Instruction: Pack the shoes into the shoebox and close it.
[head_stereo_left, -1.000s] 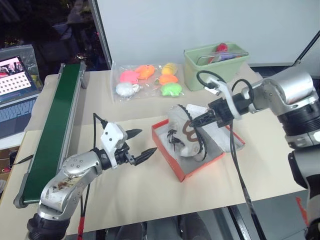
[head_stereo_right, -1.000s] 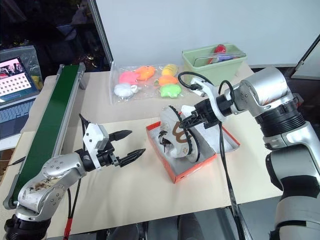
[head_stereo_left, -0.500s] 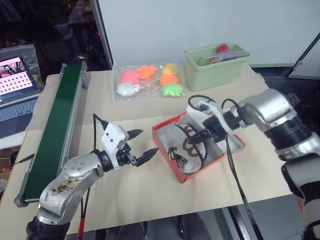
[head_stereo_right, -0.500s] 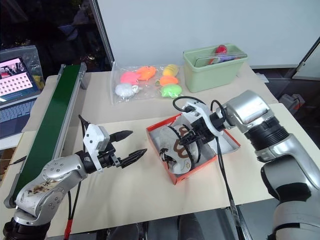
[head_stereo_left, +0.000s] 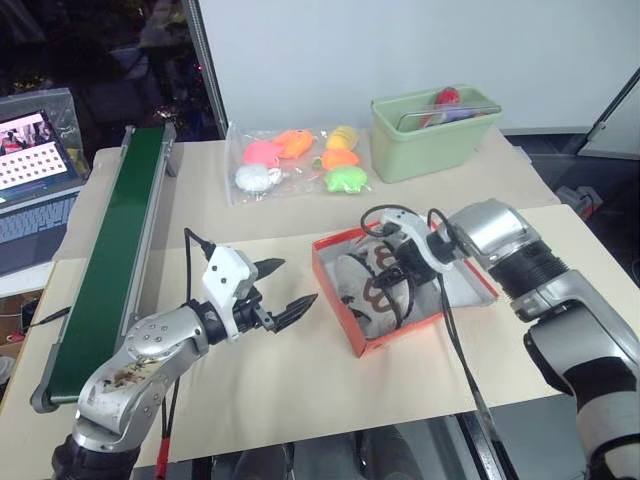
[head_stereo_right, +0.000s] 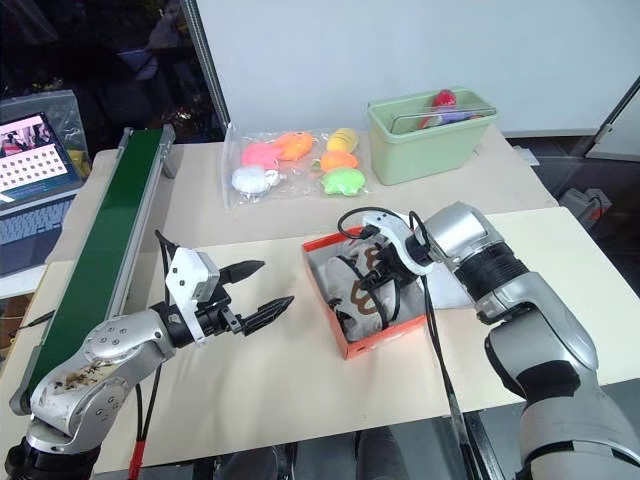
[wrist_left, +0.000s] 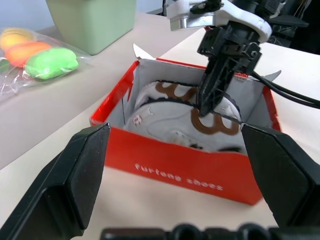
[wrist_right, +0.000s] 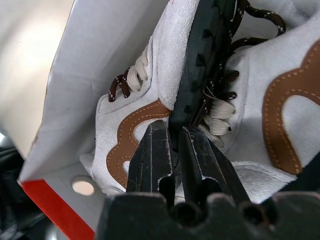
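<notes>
1. The left gripper (head_stereo_left: 283, 285) hovers with its fingers spread wide and nothing in them, near the shoebox's (head_stereo_left: 352, 328) long side.
2. Both shoes (wrist_left: 172, 112) lie inside the shoebox, on their sides.
3. The right gripper (wrist_right: 171, 152) reaches down into the shoebox, clenched on a shoe's dark sole edge.
4. Beyond the shoebox sit the soft toys (head_stereo_left: 296, 158) and green bin (head_stereo_left: 432, 135).

Left tool (head_stereo_left: 283, 288) hovers level, fingers spread; right tool (wrist_right: 172, 145) angles down, pinched.
</notes>
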